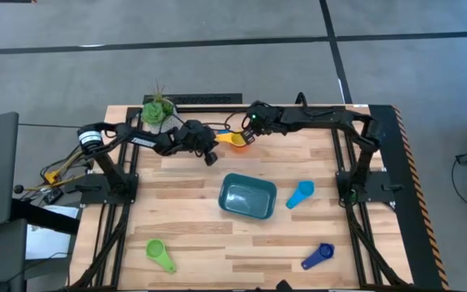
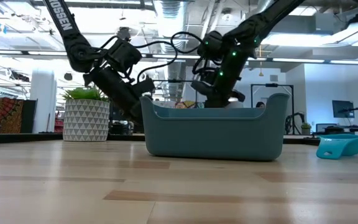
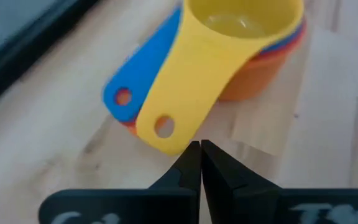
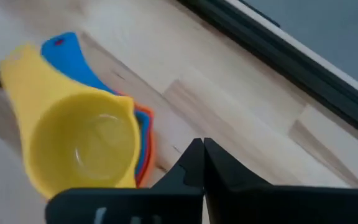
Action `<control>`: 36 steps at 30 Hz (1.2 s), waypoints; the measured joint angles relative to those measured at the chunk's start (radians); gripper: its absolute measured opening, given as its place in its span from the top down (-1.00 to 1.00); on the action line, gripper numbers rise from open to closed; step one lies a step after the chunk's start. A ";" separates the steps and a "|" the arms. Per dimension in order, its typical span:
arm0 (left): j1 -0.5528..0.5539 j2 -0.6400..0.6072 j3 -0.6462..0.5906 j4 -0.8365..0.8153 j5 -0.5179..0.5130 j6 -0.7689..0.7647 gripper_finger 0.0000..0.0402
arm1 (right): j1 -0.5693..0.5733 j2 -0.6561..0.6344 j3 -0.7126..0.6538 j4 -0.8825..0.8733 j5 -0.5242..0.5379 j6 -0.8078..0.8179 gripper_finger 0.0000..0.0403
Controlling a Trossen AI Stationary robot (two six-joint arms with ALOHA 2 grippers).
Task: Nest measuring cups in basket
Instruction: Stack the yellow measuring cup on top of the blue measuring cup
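A nested stack of measuring cups (image 1: 235,139), yellow on top over blue, red and orange, sits on the table's far middle. Its handles (image 3: 145,109) fan out toward my left gripper (image 3: 201,152), which is shut with its tips at the yellow handle's end. My right gripper (image 4: 202,152) is shut just beside the stack's bowl (image 4: 86,146), on its right side. The teal basket (image 1: 248,197) stands mid-table. A light blue cup (image 1: 300,193), a dark blue cup (image 1: 318,256) and a green cup (image 1: 160,255) lie apart on the wood. My left gripper's shut fingertips (image 3: 194,149) stand right at the free end of the yellow cup's handle (image 3: 166,134), slanting down from the table's left. I cannot tell whether they touch it. The stack rests on the table.
A white patterned pot with a green plant (image 1: 158,109) stands at the far left, close behind my left arm. The table's far edge and a dark rail (image 4: 278,43) run just behind the stack. Bare wood lies between the basket and the near edge.
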 joint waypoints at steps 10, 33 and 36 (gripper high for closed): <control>0.043 -0.033 0.020 0.020 -0.013 0.030 1.00 | 0.048 -0.002 0.000 0.001 -0.004 -0.006 0.94; 0.032 -0.075 0.048 -0.178 0.029 0.050 1.00 | 0.069 -0.002 -0.031 0.024 0.004 -0.021 0.90; 0.039 -0.059 0.051 -0.132 0.005 0.070 1.00 | 0.054 -0.002 -0.037 0.044 0.003 -0.021 0.92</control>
